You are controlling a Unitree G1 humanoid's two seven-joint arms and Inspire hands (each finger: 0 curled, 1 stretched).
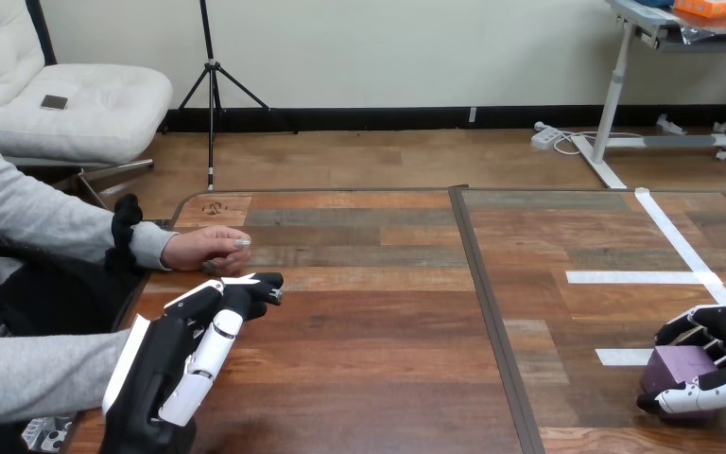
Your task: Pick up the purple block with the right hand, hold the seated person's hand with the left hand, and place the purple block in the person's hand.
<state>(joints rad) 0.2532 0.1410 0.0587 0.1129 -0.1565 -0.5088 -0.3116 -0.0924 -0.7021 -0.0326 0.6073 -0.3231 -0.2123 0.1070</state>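
Observation:
The purple block (673,369) rests on the wooden table (378,331) at the far right, near the front. My right hand (718,364) is curled round it, fingers over its top and thumb along its lower front side. My left hand (189,355) reaches forward at the lower left with its fingers partly curled, their tips close to the person's hand (210,251) but apart from it. That hand lies on the table's left edge, loosely closed and knuckles up, with nothing seen in it.
White tape strips (638,277) mark the table's right part beside the block. A dark seam (487,312) runs front to back down the table's middle. The person's other forearm, in a grey sleeve (28,374), lies along the lower left edge beside my left arm.

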